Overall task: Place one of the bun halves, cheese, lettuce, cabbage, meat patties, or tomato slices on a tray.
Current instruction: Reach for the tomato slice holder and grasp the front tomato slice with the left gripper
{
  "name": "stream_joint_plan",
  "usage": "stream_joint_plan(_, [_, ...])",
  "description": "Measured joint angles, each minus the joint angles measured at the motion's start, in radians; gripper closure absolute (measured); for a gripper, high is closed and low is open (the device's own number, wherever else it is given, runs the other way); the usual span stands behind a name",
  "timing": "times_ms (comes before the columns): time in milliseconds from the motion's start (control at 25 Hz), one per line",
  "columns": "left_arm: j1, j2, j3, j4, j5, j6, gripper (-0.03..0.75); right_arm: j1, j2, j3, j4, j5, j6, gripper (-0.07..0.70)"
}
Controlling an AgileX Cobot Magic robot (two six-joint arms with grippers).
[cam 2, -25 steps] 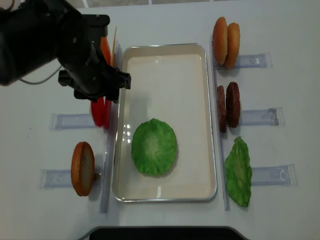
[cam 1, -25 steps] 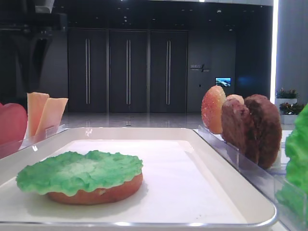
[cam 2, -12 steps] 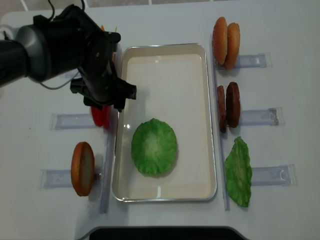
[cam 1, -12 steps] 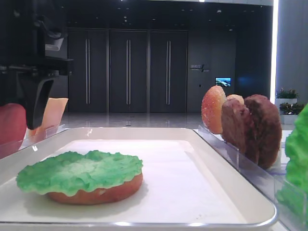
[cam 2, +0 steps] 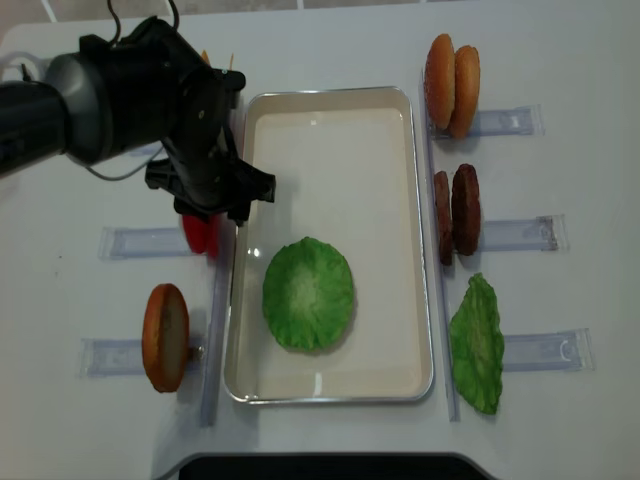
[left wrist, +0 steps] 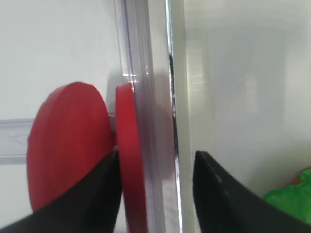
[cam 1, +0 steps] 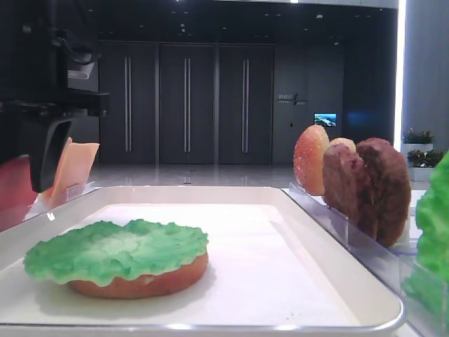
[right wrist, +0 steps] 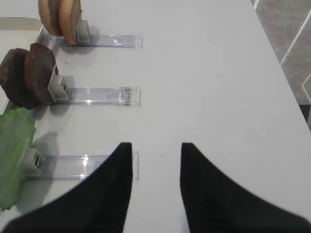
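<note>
We are looking at two tomato slices (left wrist: 73, 150), flat, smooth, red and round. They are standing up on edge, side by side, in a clear plastic holder (cam 2: 140, 242) on the white table (cam 2: 80, 420), just beside the left long edge of the tray (cam 2: 400, 110). In the left wrist view our left claw (left wrist: 155, 167) is sitting over the slice nearer the tray. One black finger is poking in between the two slices and the other finger is on the tray side of that slice. The fingers are partly open, and we cannot tell if they are pressing on the slice. From above, our dark left arm is covering most of the slices, so only a small red bit is showing there.

Inside the big white tray, a green lettuce leaf (cam 2: 308, 292) is lying flat on an orange bun half (cam 1: 140, 281), near the bottom end of the tray. The bun is peeking out only in the low side view.

Our right claw (right wrist: 155, 167) is hanging over the bare table with its two black fingers apart and nothing between them. Its base is cut off at the bottom of that picture.

The pale orange cheese slices (cam 1: 74, 165) are mostly hidden behind the arm.
</note>
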Motion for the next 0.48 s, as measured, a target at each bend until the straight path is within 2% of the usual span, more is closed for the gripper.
stream_joint_plan(80, [0.000,0.000,0.000,0.001,0.000,0.000,0.458,0.000,-0.001,0.000,0.000,0.000,0.000,0.394])
stream_joint_plan(160, [0.000,0.000,0.000,0.006,0.003,0.000,0.574,0.000,-0.001,0.000,0.000,0.000,0.000,0.395])
stream_joint_plan(240, [0.000,0.000,-0.001,0.017,0.014,0.000,0.645,0.000,-0.001,0.000,0.000,0.000,0.000,0.395])
stream_joint_plan(480, [0.000,0.000,-0.006,0.019,0.023,0.001,0.659,0.000,-0.001,0.000,0.000,0.000,0.000,0.395])
